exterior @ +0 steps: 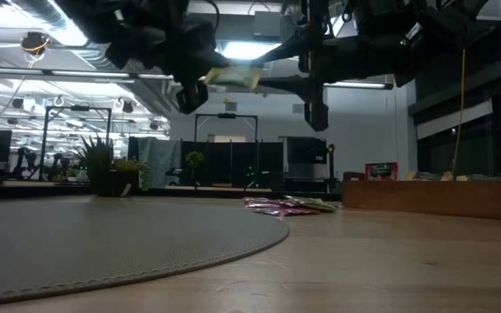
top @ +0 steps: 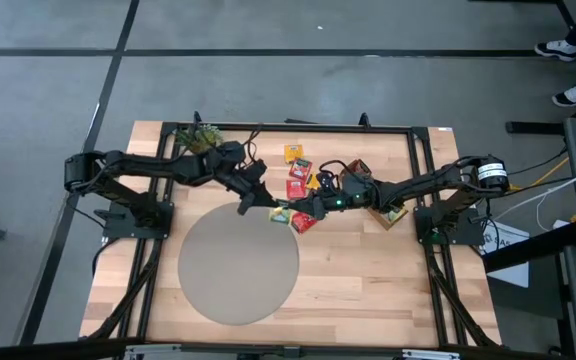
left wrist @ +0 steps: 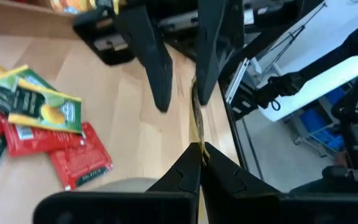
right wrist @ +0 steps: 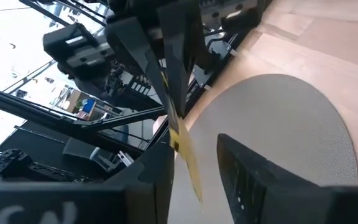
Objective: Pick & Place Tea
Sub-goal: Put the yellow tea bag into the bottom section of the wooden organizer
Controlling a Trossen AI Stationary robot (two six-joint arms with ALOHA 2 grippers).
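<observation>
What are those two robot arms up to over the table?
The two arms meet in mid-air above the table, passing a tea sachet between them. The left gripper is shut on its edge, while the right gripper stands open around it, seemingly about to take it. More red, green and yellow sachets lie on the wood beside the round grey mat, and others sit in the wooden tray.

From my remote seat: round mat (top: 238, 262) sits on the table (top: 368, 290) front and left of centre. Loose tea sachets (top: 296, 218) lie just past its far right edge, more behind them (top: 297, 170). Wooden tray (top: 373, 195) is to their right, the plant (top: 200, 136) at the far left corner, both grippers meeting above the mat's far edge
</observation>
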